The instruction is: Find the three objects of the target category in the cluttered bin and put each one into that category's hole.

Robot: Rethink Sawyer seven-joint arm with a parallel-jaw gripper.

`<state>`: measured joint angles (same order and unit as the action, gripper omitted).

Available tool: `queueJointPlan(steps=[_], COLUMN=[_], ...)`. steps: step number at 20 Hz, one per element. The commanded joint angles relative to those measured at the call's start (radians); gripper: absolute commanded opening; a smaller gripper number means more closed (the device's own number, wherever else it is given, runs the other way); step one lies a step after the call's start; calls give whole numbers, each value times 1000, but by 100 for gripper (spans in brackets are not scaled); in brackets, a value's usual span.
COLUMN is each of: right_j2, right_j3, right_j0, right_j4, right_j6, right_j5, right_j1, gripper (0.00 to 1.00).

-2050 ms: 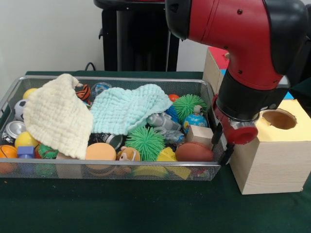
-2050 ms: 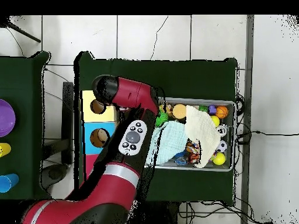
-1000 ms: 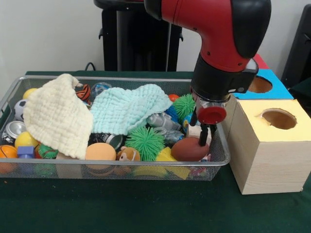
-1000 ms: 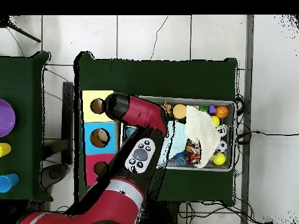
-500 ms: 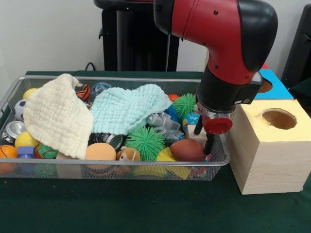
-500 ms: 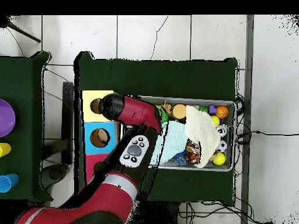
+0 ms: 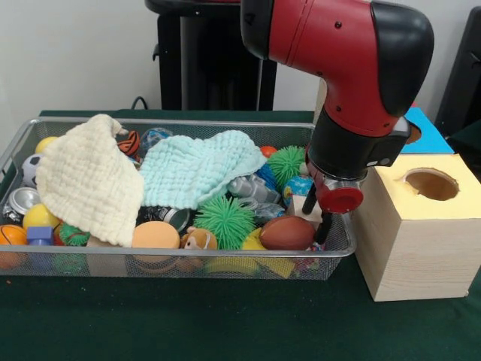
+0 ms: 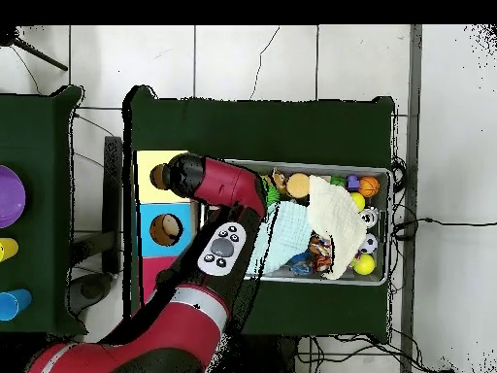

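Observation:
A wire mesh bin (image 7: 173, 257) holds a jumble of toys. At its right end lie a brown football (image 7: 285, 233), a wooden block (image 7: 298, 204), a globe ball (image 7: 299, 186) and two green spiky balls (image 7: 224, 219). My gripper (image 7: 317, 214) hangs low inside that right end, just behind the football and against the wooden block. It looks open and holds nothing that I can see. In the overhead view the red arm (image 8: 218, 185) covers the gripper and the bin's (image 8: 388, 175) left end.
A cream cloth (image 7: 86, 177) and a mint cloth (image 7: 195, 169) cover much of the bin's contents. A wooden box with a yellow top and a round hole (image 7: 431, 183) stands right of the bin. A blue-topped box (image 7: 425, 135) sits behind it.
The arm came from outside the bin's right wall in over the wooden block, then settled slightly right and lower. The football has shifted a little to the left.

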<state>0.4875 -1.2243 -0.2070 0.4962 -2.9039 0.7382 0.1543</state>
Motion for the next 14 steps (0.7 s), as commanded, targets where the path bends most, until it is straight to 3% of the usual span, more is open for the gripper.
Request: queueJointPlan(steps=[1,8,14], right_j2=[-62,-97,-102], right_j3=[-32,-99,-144], right_j0=[25,94,124], right_j4=[17,-26,-59], right_j6=[-188,-48,21], right_j5=[-25,-89,-69], right_j1=[-73,-28,29], gripper=[100,100,100])
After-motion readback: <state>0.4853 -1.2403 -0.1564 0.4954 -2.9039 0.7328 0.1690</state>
